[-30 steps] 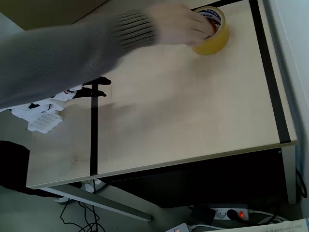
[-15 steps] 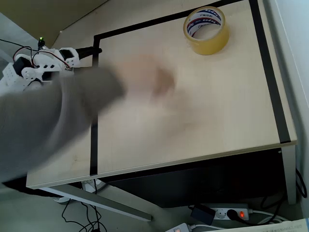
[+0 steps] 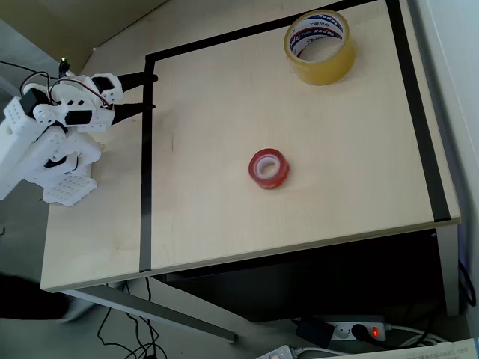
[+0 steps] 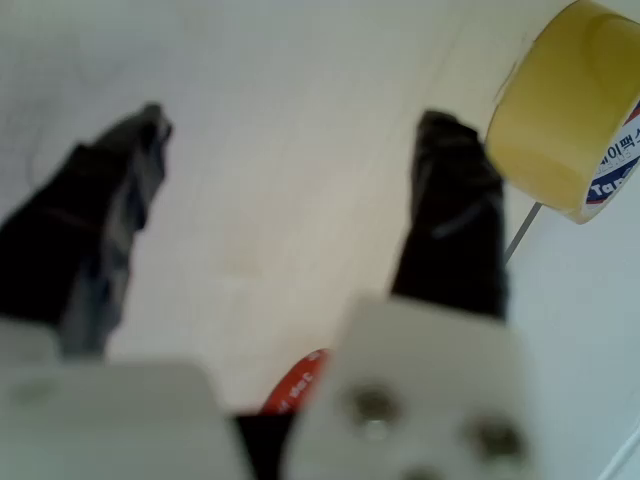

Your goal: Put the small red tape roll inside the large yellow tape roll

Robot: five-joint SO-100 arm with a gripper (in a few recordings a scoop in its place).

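Tool (image 3: 152,91) spread, empty; small red tape roll (image 3: 269,168) flat, hole upward, mid-table.

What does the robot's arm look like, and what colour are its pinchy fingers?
The arm is blocky white plastic with black motors, thin red and black wires and a tiny green light. Its gripper has two slim black fingers on white mounts.

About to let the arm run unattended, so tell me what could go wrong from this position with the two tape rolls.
1. The small red tape roll lies flat, so the open end effector may push it along the table rather than grip it.
2. The large yellow tape roll stands near the table's far edge; a bump while dropping the red roll in could shove it off.
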